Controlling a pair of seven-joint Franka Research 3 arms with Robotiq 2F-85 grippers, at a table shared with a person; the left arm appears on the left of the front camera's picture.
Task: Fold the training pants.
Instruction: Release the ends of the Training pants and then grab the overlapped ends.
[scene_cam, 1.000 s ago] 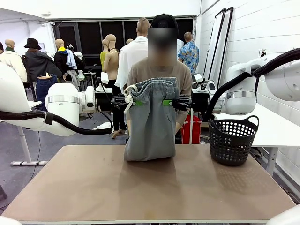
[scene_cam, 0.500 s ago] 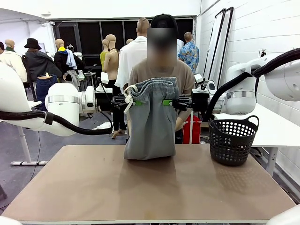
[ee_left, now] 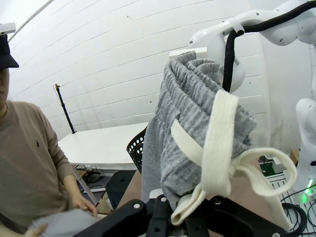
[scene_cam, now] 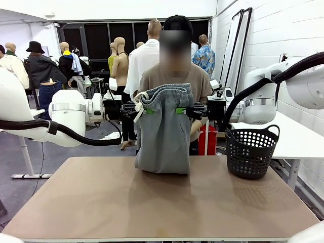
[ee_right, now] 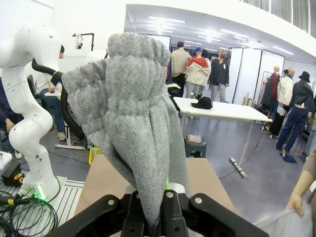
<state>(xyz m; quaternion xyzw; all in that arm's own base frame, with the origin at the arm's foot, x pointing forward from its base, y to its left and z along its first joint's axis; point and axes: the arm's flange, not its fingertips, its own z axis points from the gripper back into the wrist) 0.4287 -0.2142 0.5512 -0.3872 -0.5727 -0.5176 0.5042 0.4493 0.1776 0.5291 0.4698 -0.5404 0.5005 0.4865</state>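
Observation:
The light grey training pants hang by their gathered waistband above the far half of the table, their lower fold resting on the tabletop. My left gripper is shut on the waistband's left end, where the white drawstring dangles over the grey waistband. At the waistband's right end my right gripper is shut on the bunched cloth. Behind the table a person holds the lower grey cloth, one hand low by the table's far edge, a second hand at the picture's right edge.
A black perforated basket stands on the table's right far corner. The near half of the brown tabletop lies bare. A white side table stands to the right, beyond the basket.
The pants' lower end has shifted only slightly on the tabletop. Both grippers stay put, shut on the waistband.

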